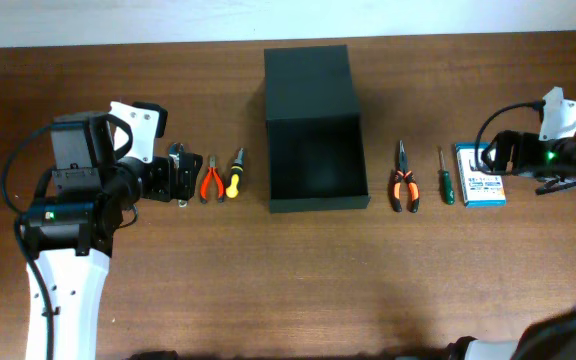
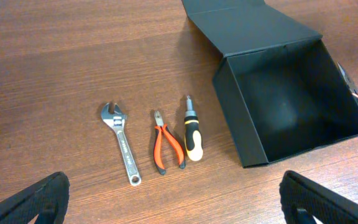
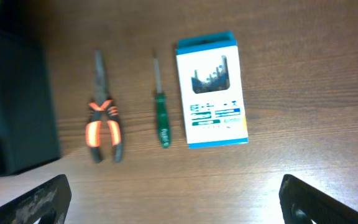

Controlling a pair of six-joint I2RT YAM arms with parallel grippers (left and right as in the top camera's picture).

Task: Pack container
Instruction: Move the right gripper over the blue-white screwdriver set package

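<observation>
While both arms hang clear of the goods, the entries run so.

- **Container** (image 1: 313, 165): dark, open, empty. It sits mid-table between the arms, long axis running away from the robot, flap lid (image 1: 308, 80) laid back on the far side.
- **To its left:** stubby screwdriver (image 2: 192, 134), red pliers (image 2: 165, 146), wrench (image 2: 122, 143).
- **To its right:** long-nose pliers (image 3: 103, 127), green screwdriver (image 3: 161, 112), card pack (image 3: 212, 90).
- **Left gripper** (image 2: 173, 186): fingers wide apart, holding nothing, by the wrench. The box lies to its right.
- **Right gripper** (image 3: 174, 186): likewise spread and empty, by the card pack. The box lies to its left.

The left gripper looks the nearer of the two.

Two pliers (image 1: 211, 181) (image 1: 402, 189), two screwdrivers (image 1: 235, 176) (image 1: 447, 181), one wrench (image 2: 122, 144), container (image 1: 313, 160), pack (image 1: 480, 176)
</observation>
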